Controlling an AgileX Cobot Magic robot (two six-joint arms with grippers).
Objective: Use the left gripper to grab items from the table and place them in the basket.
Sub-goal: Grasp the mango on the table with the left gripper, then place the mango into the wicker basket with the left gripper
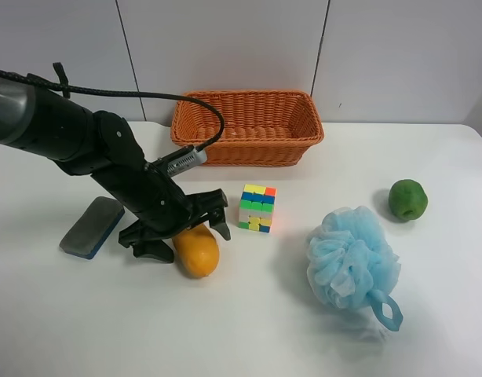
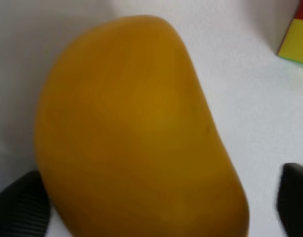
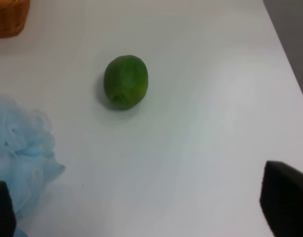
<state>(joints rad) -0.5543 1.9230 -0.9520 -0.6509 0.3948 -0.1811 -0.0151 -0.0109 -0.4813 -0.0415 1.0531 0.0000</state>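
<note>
The orange-yellow mango point(image 1: 196, 250) lies on the white table point(image 1: 84, 322), and it fills the left wrist view point(image 2: 136, 133). My left gripper point(image 1: 188, 237) is low over it, open, with one finger on each side. In the left wrist view its fingers point(image 2: 18, 210) flank the mango, and a gap shows at the other finger. The wicker basket point(image 1: 249, 151) stands at the back and looks empty. The eraser block point(image 1: 92, 226), puzzle cube point(image 1: 257, 208), blue bath puff point(image 1: 352, 259) and green fruit point(image 1: 407, 199) lie on the table. My right gripper point(image 3: 141, 212) is open, high above the table.
The left arm's cable arcs over the basket's front corner. The cube's corner point(image 2: 297, 42) shows close beside the mango. The puff point(image 3: 20, 148) and a basket corner point(image 3: 8, 17) show in the right wrist view. The right arm is outside the exterior view.
</note>
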